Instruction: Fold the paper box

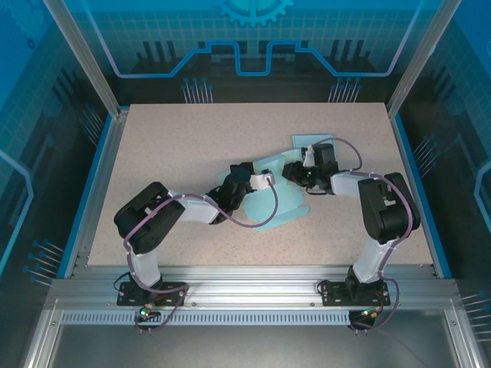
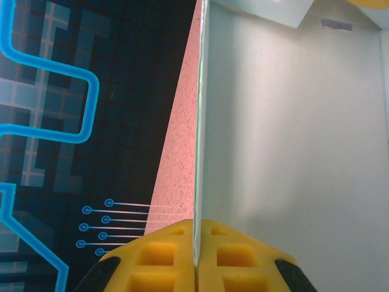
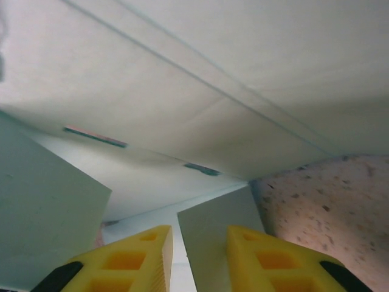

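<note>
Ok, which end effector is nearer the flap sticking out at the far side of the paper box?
Right. The right end effector sits just in front of that flap; the left end effector pinches a panel further toward the left.

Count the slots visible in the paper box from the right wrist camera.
2 on the paper box: one slot left of centre; second slot lower and further right. Folded flaps may hide others.

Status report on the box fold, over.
Left gripper shut on paper box panel. Right gripper jaws apart at a flap. Nothing in the way.
</note>
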